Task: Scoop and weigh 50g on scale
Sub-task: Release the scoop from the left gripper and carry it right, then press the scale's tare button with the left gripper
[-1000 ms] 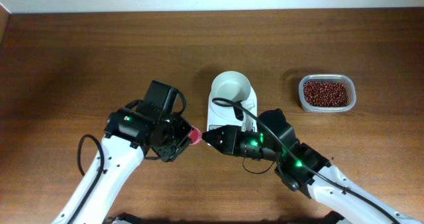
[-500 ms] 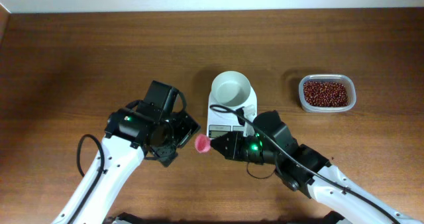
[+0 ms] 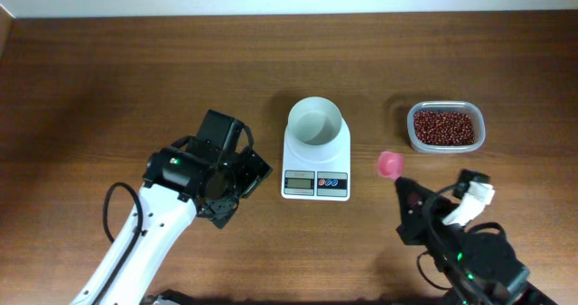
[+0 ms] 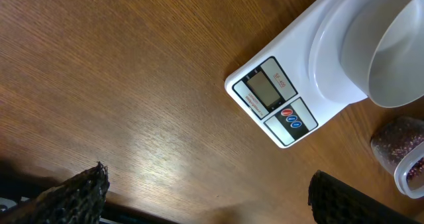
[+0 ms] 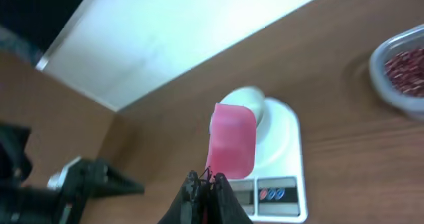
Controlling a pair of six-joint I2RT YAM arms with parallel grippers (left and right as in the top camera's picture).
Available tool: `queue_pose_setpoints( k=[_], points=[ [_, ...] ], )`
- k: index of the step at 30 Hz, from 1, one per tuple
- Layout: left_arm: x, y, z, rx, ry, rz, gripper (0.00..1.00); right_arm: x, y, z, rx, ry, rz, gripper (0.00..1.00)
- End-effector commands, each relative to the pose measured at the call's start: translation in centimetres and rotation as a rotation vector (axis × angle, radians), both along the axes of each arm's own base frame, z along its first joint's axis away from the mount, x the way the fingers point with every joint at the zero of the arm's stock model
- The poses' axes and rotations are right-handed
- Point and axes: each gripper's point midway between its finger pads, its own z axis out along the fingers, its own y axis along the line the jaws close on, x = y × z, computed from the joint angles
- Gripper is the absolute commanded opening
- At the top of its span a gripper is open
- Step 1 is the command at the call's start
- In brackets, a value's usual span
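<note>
Right tool [image 3: 403, 189] clamping pink scoop [image 3: 389, 164] swung between scale [image 3: 316, 184] and tub [image 3: 480, 130]; left tool [image 3: 242, 186] wide.

Overhead view: high, straight down on the whole bench [image 3: 90, 70]. Left wrist view: close, angled down and rightward at the scale [image 4: 291, 98]. Right wrist view: low, oblique, facing far-left past the pink scoop [image 5: 232, 141]. All three share scale and bean tub [image 3: 481, 129].

A robot lab bench, it seems: wooden desk [image 3: 90, 88], plain white wall [image 5: 185, 32], cabled left arm [image 3: 149, 228] and right arm [image 3: 474, 264].
</note>
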Motion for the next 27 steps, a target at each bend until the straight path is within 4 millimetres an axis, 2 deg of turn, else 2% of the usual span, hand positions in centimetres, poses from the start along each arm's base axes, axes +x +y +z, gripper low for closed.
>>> queue_pose_setpoints(
  k=[1,4,5,6,7,8,10,12,14,17,18,19,20,22,24,27],
  points=[
    [0.3,0.0,0.2,0.01,-0.018,-0.009,0.98,0.5,-1.5,0.2,-0.029,-0.018,-0.085,0.04],
    [1.7,-2.5,1.0,0.014,-0.173,-0.261,0.64,0.8,-3.0,0.2,-0.056,-0.028,-0.166,0.04],
    [1.9,-3.4,1.3,0.016,-0.218,-0.333,0.5,0.9,-3.2,0.2,-0.06,-0.031,-0.183,0.04],
    [2.2,-4.7,1.7,0.022,-0.277,-0.426,0.19,1.0,-3.6,0.3,-0.064,-0.038,-0.207,0.04],
    [2.1,-5.6,1.7,0.051,-0.313,-0.48,0.02,1.1,-3.8,0.4,-0.065,-0.042,-0.218,0.04],
    [2.1,-5.8,1.6,0.085,-0.325,-0.493,0.0,1.1,-3.8,0.5,-0.063,-0.044,-0.219,0.04],
    [2.6,-5.5,0.9,0.268,-0.373,-0.531,0.0,1.1,-3.8,0.3,-0.066,-0.042,-0.218,0.04],
    [2.7,-6.3,0.3,0.362,-0.408,-0.66,0.0,1.2,-3.9,-0.1,-0.08,-0.033,-0.229,0.04],
    [2.3,-8.6,-1.2,0.396,-0.42,-0.843,0.0,1.7,-4.3,-1.3,-0.132,-0.002,-0.262,0.04],
    [2.6,-9.5,-2.9,0.404,-0.394,-0.864,0.0,1.7,-4.0,-1.8,-0.086,0.032,-0.272,0.04],
    [2.6,-9.5,-3.3,0.408,-0.382,-0.868,0.08,1.6,-3.6,-2.0,-0.069,0.043,-0.253,0.04],
    [2.6,-9.5,-3.6,0.412,-0.371,-0.871,0.26,1.6,-3.2,-2.0,-0.06,0.046,-0.231,0.04],
    [2.6,-9.5,-3.7,0.413,-0.369,-0.872,0.26,1.6,-3.1,-2.0,-0.06,0.047,-0.228,0.04],
    [2.6,-9.5,-3.6,0.413,-0.372,-0.871,0.02,1.7,-3.8,-2.0,-0.146,0.023,-0.239,0.04],
    [3.1,-9.3,-3.8,0.444,-0.378,-0.862,0.0,1.8,-4.3,-1.6,-0.252,-0.019,-0.237,0.04],
    [3.3,-9.4,-4.9,0.488,-0.368,-0.956,0.0,2.3,-5.0,-0.3,-0.248,-0.066,-0.29,0.04]
  ],
)
